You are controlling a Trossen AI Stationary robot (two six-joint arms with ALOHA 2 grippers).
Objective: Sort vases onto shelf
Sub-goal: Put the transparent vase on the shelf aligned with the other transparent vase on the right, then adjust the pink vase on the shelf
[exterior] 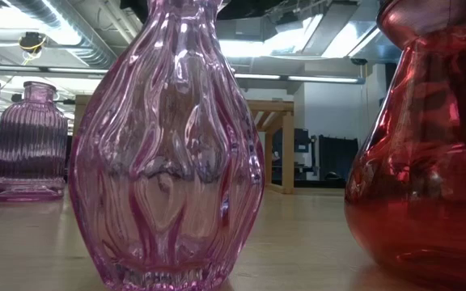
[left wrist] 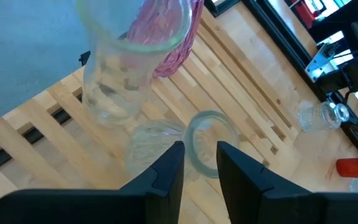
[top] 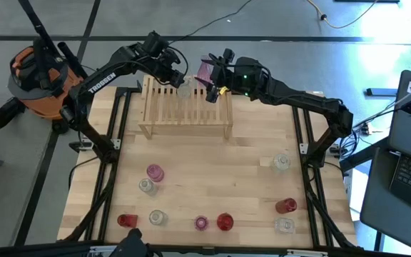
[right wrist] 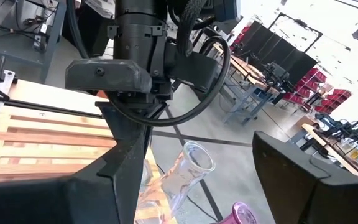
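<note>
The wooden shelf (top: 184,111) stands at the table's far side. My left gripper (top: 173,74) hangs over the shelf's far left part. In the left wrist view my left gripper (left wrist: 201,152) shows a narrow gap, its tips just above the mouth of a small clear vase (left wrist: 209,142) on the slats. A taller clear vase (left wrist: 117,68) and a pink vase (left wrist: 174,37) are beyond it. My right gripper (top: 213,84) is beside the pink vase (top: 204,70). In the right wrist view my right gripper (right wrist: 191,155) is part open, and between its fingers I see a tilted clear vase (right wrist: 188,167) and the pink vase's mouth (right wrist: 241,214).
Several more vases stand along the table's near part, among them a pink one (top: 154,172), a red one (top: 225,222) and a clear one (top: 282,163). In the low view a pink vase (exterior: 168,145) and a red vase (exterior: 427,162) fill the foreground. Bare tabletop (top: 212,171) lies between shelf and vases.
</note>
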